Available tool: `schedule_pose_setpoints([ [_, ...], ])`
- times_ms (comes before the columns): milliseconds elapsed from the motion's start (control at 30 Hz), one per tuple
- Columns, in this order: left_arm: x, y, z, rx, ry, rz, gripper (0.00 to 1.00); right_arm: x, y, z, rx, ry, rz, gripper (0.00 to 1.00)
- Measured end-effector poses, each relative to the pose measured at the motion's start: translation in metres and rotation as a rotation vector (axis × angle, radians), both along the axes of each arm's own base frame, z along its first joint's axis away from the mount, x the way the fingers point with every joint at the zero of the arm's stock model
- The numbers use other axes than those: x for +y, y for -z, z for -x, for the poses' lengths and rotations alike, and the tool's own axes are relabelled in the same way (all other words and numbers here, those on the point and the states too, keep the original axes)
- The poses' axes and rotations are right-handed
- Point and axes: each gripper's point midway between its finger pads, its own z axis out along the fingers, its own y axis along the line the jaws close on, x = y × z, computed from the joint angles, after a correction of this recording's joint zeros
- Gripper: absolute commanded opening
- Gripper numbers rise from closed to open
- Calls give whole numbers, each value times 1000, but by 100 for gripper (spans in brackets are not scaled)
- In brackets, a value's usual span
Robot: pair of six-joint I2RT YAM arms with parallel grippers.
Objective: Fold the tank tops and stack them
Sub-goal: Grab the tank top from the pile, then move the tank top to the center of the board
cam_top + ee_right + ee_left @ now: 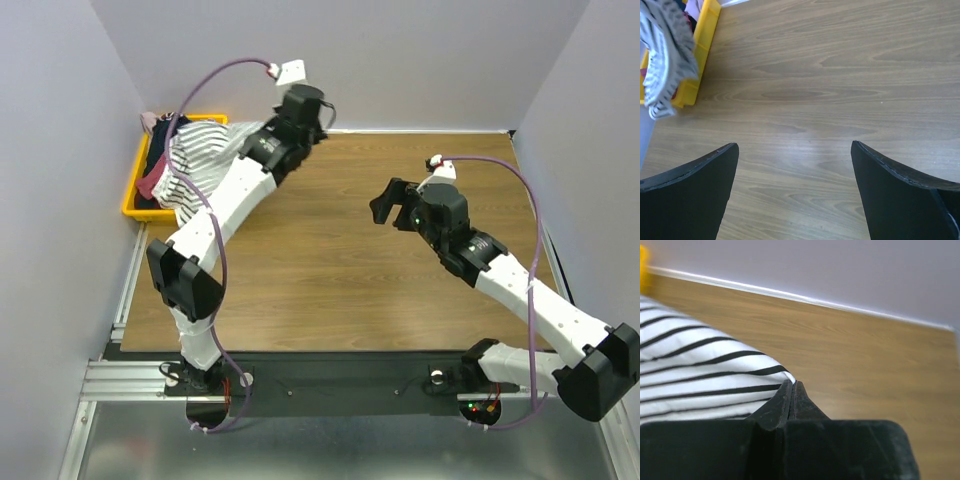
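The white tank top with thin black stripes (200, 160) hangs half out of the yellow bin (135, 205) and stretches toward my left gripper (316, 118). In the left wrist view the jaws are closed together (791, 387) on an edge of the striped cloth (695, 375), held above the table. The top also shows in the right wrist view (667, 60). A dark red top (152, 184), a navy one (157, 158) and a pale pink one (150, 121) lie bunched in the bin. My right gripper (388, 203) is open and empty (795, 165) over the middle of the table.
The bin sits at the table's far left corner against the left wall and also shows in the right wrist view (702, 50). The wooden table (330, 260) is walled at the back and on both sides. A metal rail runs along the near edge.
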Motion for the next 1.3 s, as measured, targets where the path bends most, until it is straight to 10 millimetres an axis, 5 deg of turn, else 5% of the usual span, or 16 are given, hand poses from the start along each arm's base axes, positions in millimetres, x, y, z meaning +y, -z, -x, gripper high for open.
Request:
schedule_pose_setpoints([
  [100, -59, -2, 38, -2, 145, 69, 0, -4, -9, 3, -20, 8, -10, 100],
  [167, -73, 9, 48, 15, 187, 94, 0, -6, -13, 5, -32, 12, -17, 100],
  [300, -90, 78, 61, 134, 238, 111, 0, -13, -5, 12, -32, 26, -22, 100],
  [467, -118, 143, 84, 264, 314, 96, 2, -21, 42, 23, 59, 43, 14, 100],
  [500, -129, 151, 90, 278, 340, 98, 12, -22, 50, 25, 76, 44, 20, 100],
  [533, -139, 155, 94, 285, 365, 104, 35, -23, 59, 27, 93, 47, 25, 100],
  [600, -158, 159, 104, 292, 419, 124, 55, -26, 72, 31, 122, 52, 34, 100],
  [700, -166, 159, 109, 284, 442, 148, 68, -28, 83, 35, 147, 57, 40, 100],
  [867, -131, 178, 118, 295, 358, 140, 70, -28, 88, 34, 162, 67, 40, 98],
  [1067, -32, 168, 138, 257, 151, 213, 54, -31, 125, 24, 245, 117, 126, 90],
  [1200, 29, 168, 158, 215, 8, 286, 45, -44, 141, 18, 275, 175, 174, 76],
  [1300, 59, 194, 174, 240, -58, 309, 40, -56, 153, 9, 309, 221, 190, 68],
])
